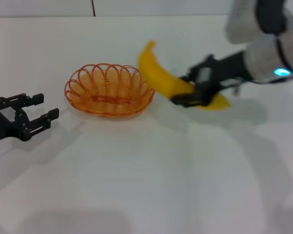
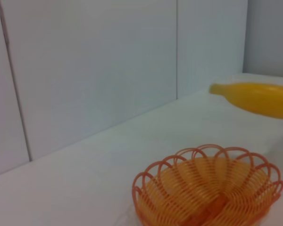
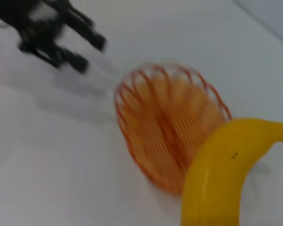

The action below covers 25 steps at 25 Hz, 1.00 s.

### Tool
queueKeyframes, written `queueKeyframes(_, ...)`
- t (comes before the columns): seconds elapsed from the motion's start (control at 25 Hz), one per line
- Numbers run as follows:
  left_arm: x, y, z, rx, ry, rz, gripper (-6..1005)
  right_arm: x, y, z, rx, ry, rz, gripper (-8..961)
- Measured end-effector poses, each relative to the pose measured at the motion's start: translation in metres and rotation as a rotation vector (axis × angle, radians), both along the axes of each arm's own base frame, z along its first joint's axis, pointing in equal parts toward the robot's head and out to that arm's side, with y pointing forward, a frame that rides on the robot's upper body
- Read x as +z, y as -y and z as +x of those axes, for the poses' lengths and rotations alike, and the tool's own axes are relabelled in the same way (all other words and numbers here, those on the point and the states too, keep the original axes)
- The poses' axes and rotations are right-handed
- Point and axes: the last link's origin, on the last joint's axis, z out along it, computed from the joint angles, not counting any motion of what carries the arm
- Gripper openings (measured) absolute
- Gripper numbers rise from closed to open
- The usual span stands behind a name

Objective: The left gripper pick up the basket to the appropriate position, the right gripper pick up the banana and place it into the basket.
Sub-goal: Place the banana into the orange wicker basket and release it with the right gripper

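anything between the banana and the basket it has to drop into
Nothing visible does. The right gripper holds the banana beside the basket, whose inside is empty. The left gripper sits apart, open.

Bright yellow banana (image 1: 166, 80), orange looped-wire basket (image 1: 109, 90), seemingly plain black hands

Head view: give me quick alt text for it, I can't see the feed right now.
The right claw holds the yellow banana just beside the right rim of the orange wire basket, which sits empty on the white table. The left claw hangs open to the basket's left, not touching it.
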Motion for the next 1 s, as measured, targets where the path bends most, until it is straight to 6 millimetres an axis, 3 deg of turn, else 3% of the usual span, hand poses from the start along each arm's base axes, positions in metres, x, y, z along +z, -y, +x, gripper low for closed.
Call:
queueKeyframes(0.16, 0.000, -0.001, 0.001, -0.002, 0.000, 0.000, 561, -0.028, -0.014, -0.035, 0.114, 0.004, 0.007, 510)
queueKeyframes(0.2, 0.000, -0.001, 0.001, -0.004, 0.000, 0.000, 561, -0.047, -0.022, -0.052, 0.156, 0.021, 0.014, 512)
queueKeyframes(0.48, -0.001, -0.006, 0.006, -0.019, -0.001, -0.003, 561, -0.097, -0.031, -0.074, 0.200, 0.115, 0.000, 530)
queueKeyframes(0.64, -0.004, -0.008, 0.009, -0.024, 0.005, -0.014, 561, -0.106, -0.032, -0.074, 0.199, 0.134, 0.013, 540)
queueKeyframes(1.0, -0.005, -0.007, 0.009, -0.025, 0.006, -0.018, 560, -0.107, -0.033, -0.075, 0.202, 0.133, 0.018, 562)
